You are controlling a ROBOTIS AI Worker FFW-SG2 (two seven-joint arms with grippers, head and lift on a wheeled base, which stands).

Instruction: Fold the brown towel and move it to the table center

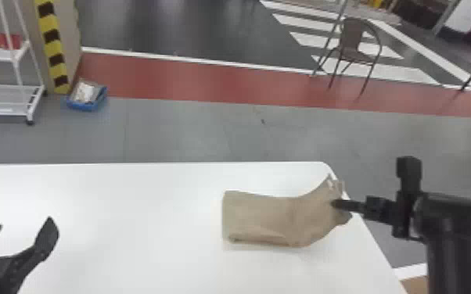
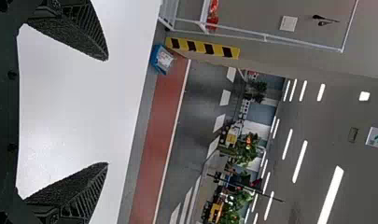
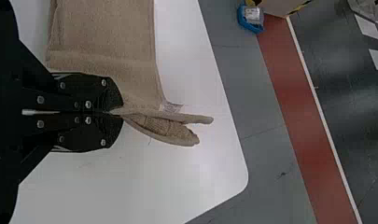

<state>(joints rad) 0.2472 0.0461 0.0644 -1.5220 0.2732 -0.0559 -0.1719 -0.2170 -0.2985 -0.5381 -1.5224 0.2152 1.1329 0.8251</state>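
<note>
beyond the white table stands a chair, right hand pinching towel, left hand agape.

From the robot's head, we look forward and down over the smooth, white, round-cornered table. Our left wrist view faces low across the table toward long white ceiling lights; our right looks down from close above it. All three share the table, the small blue box and the flat red floor strip beyond it.
</note>
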